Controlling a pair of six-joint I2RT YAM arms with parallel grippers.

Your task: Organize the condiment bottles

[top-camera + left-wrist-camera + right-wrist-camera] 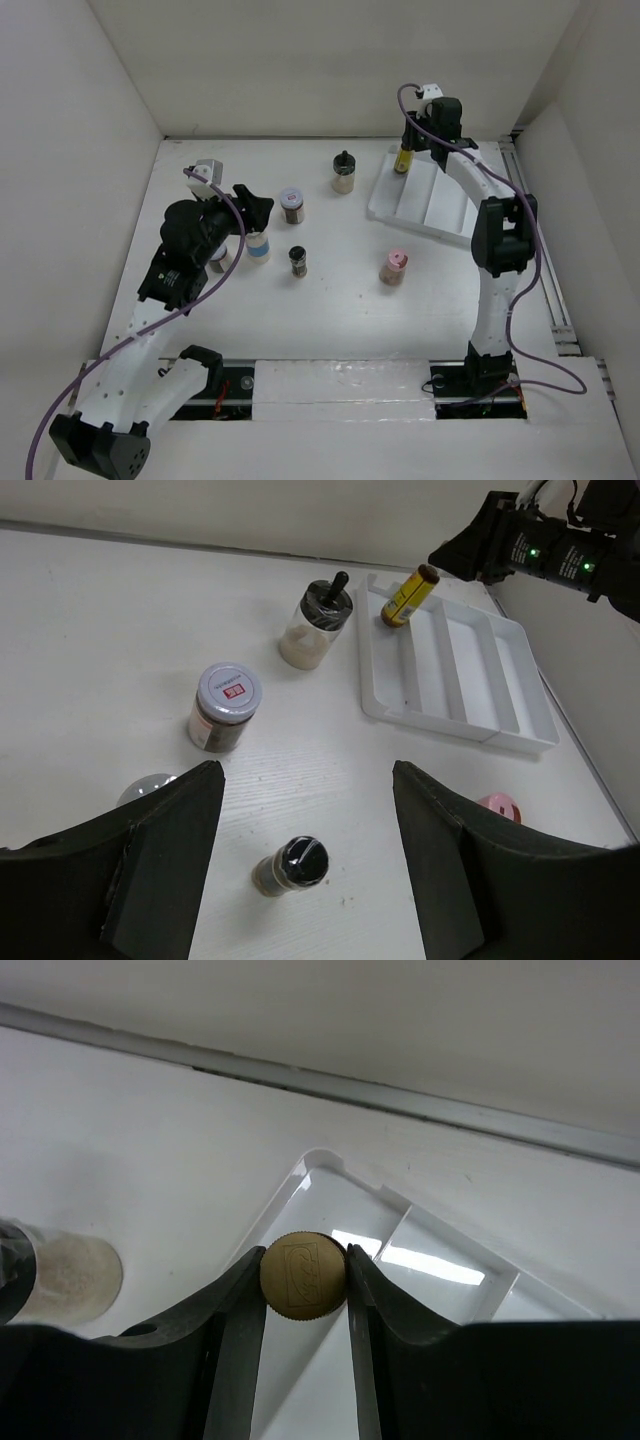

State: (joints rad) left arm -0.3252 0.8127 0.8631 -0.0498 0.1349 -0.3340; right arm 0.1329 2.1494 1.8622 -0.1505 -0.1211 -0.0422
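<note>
My right gripper (405, 148) is shut on the cap of the yellow bottle (403, 159), which is held tilted at the far left corner of the white tray (432, 205). In the right wrist view its gold cap (303, 1276) sits squeezed between both fingers. My left gripper (252, 212) is open and empty above the table's left part, with the small dark bottle (292, 866) below and between its jaws. On the table stand the black-knobbed clear jar (343, 172), the brown white-lidded jar (291, 206), the white blue-labelled bottle (258, 247), the small dark bottle (298, 261) and the pink bottle (395, 267).
The tray (470, 675) has long ridged compartments and lies at the back right, near the right wall. Another small jar (218, 260) with a silvery lid stands under the left arm. White walls close in the table on three sides.
</note>
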